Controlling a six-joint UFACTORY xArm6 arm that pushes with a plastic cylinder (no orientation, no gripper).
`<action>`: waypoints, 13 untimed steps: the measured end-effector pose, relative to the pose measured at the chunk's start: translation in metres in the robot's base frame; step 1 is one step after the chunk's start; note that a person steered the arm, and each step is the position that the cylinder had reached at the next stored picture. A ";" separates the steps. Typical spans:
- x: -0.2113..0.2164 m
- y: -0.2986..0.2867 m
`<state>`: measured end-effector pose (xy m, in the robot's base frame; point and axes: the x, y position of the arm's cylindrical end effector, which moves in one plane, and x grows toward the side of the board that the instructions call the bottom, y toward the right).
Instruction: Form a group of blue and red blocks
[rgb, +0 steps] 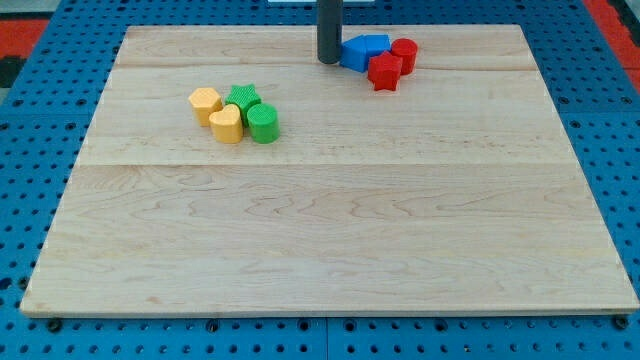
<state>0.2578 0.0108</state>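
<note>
My tip sits up at the view's top, just beside the blue blocks' left end; there are no jaws to open or shut, only a rod. The red star block and red cylinder touch the blues' right, so the group looks formed

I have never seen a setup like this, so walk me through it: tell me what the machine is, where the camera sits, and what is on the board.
One camera looks down across a pale wooden board on a blue perforated base. The dark rod is a robot arm's end; my tip only pushes, it holds nothing. It sits just left of two blue angular blocks, which touch a red star-like block and a red cylinder. Further left cluster a yellow hexagonal block, a yellow rounded block, a green star-like block and a green cylinder.
</note>
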 end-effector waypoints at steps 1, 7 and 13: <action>0.011 0.003; 0.056 0.044; 0.049 0.055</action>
<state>0.3073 0.0654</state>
